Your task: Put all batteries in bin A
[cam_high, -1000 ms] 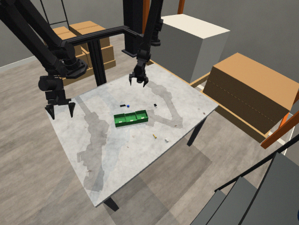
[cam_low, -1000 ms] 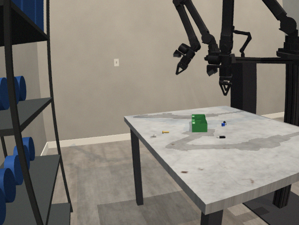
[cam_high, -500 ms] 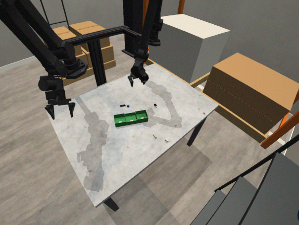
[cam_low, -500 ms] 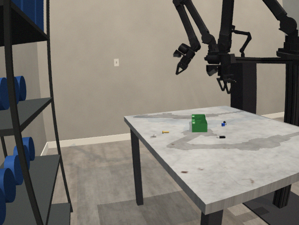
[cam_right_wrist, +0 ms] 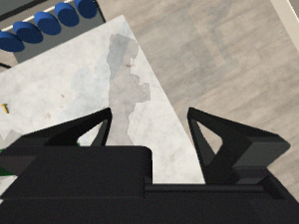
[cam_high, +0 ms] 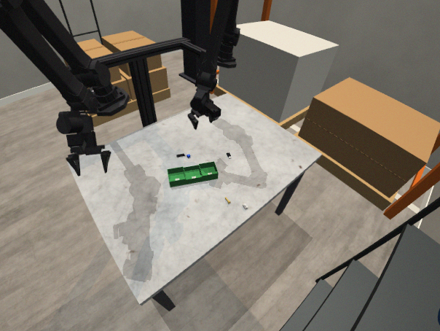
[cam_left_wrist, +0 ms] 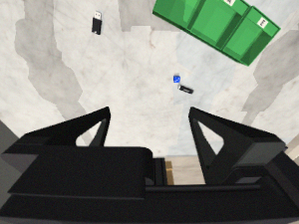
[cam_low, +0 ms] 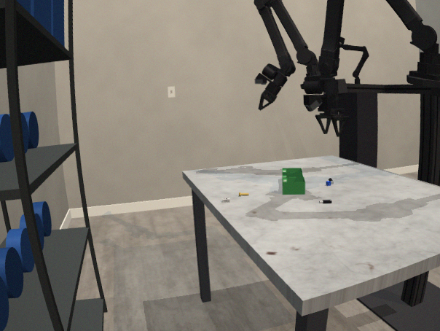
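The likeliest trouble is judged to lie in the first grasp. The small black cylinder with a silvery end point(cam_high: 181, 155) point(cam_low: 331, 179) point(cam_left_wrist: 185, 89), taken to be the battery, lies on the pale marbled worktop point(cam_high: 197, 222) point(cam_low: 309, 237) point(cam_left_wrist: 135, 64) point(cam_right_wrist: 45, 89), just beside a tiny blue cube point(cam_high: 188, 156) point(cam_low: 328, 183) point(cam_left_wrist: 176, 79). If the left gripper point(cam_high: 203, 125) point(cam_low: 331, 134) point(cam_left_wrist: 149, 111) is closed carelessly, the cube could be pinched too or the cylinder rolled away.

That gripper is wide open with nothing held, above the worktop. The right gripper point(cam_high: 92, 173) point(cam_low: 261, 108) point(cam_right_wrist: 149, 112) is likewise spread and unloaded, well apart.

In the green three-bin plastic block point(cam_high: 186, 181) point(cam_low: 293, 188) point(cam_left_wrist: 209, 41) point(cam_right_wrist: 4, 170), the A label seems to be borne by the middle bin point(cam_high: 192, 171) point(cam_left_wrist: 216, 24). A neighbour could be filled by mistake, the cylinder left across a divider, or the block tipped if its wall were knocked.

A black USB stick with a pale plug point(cam_high: 229, 155) point(cam_low: 326, 201) point(cam_left_wrist: 97, 24) could be mistaken for a battery. Beyond the block, a yellow bolt point(cam_high: 227, 200) point(cam_low: 243, 194) point(cam_right_wrist: 5, 109) and a small whitish piece point(cam_high: 245, 206) point(cam_low: 226, 200), its kind unclear, can be left outside.

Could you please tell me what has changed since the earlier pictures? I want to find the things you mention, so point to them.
The left gripper point(cam_high: 204, 125) point(cam_low: 331, 134) point(cam_left_wrist: 149, 111) has turned at the wrist, so its fingers now stand side by side in the exterior view. Nothing was taken hold of or let go. The right gripper point(cam_high: 92, 173) point(cam_low: 261, 108) point(cam_right_wrist: 149, 112), the green bins point(cam_high: 193, 174) point(cam_low: 293, 187) point(cam_left_wrist: 215, 24) and the loose items stayed put.
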You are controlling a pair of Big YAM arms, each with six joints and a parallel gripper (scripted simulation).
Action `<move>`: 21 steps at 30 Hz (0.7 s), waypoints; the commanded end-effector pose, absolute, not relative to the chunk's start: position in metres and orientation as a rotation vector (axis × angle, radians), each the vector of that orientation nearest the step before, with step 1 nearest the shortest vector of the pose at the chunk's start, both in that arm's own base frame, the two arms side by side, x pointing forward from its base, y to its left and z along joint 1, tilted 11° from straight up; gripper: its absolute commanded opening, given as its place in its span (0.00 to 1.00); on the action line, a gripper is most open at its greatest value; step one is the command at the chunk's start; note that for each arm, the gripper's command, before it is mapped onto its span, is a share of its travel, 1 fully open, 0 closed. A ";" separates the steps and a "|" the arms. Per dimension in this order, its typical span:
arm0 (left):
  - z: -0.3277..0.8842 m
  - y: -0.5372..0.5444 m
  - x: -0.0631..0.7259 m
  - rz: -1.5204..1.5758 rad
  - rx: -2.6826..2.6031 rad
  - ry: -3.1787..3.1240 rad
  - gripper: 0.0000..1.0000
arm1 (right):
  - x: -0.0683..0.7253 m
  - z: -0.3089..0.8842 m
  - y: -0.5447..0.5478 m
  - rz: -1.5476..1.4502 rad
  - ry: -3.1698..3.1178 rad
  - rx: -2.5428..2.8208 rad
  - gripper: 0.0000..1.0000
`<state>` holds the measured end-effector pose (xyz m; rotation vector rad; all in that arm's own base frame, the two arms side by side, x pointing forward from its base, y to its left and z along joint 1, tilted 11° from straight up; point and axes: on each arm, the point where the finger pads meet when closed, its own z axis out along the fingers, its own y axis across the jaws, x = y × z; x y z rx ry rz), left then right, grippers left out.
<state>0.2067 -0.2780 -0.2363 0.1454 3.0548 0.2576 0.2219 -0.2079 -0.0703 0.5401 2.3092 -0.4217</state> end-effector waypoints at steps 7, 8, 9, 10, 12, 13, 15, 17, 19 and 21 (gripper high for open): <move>-0.276 -0.311 0.243 0.277 0.573 3.029 1.00 | 0.220 -0.064 -0.209 -0.433 2.299 0.535 1.00; -0.281 -0.315 0.247 0.275 0.615 3.021 1.00 | 0.220 -0.064 -0.209 -0.433 2.299 0.535 1.00; -0.286 -0.320 0.252 0.273 0.656 3.013 1.00 | 0.220 -0.064 -0.209 -0.433 2.299 0.535 1.00; -0.291 -0.325 0.257 0.276 0.696 3.007 1.00 | 0.220 -0.064 -0.209 -0.433 2.299 0.535 1.00; -0.302 -0.335 0.266 0.286 0.761 2.998 1.00 | 0.220 -0.064 -0.209 -0.433 2.299 0.535 1.00; -0.307 -0.339 0.270 0.286 0.761 2.998 1.00 | 0.220 -0.064 -0.209 -0.433 2.299 0.535 1.00; -0.317 -0.349 0.280 0.286 0.761 2.997 1.00 | 0.220 -0.064 -0.209 -0.433 2.299 0.535 1.00; -0.328 -0.359 0.289 0.285 0.761 2.997 1.00 | 0.220 -0.064 -0.209 -0.433 2.299 0.535 1.00; -0.338 -0.368 0.298 0.284 0.760 2.996 1.00 | 0.220 -0.064 -0.209 -0.433 2.299 0.535 1.00; -0.338 -0.368 0.298 0.284 0.760 2.996 1.00 | 0.220 -0.064 -0.209 -0.433 2.299 0.535 1.00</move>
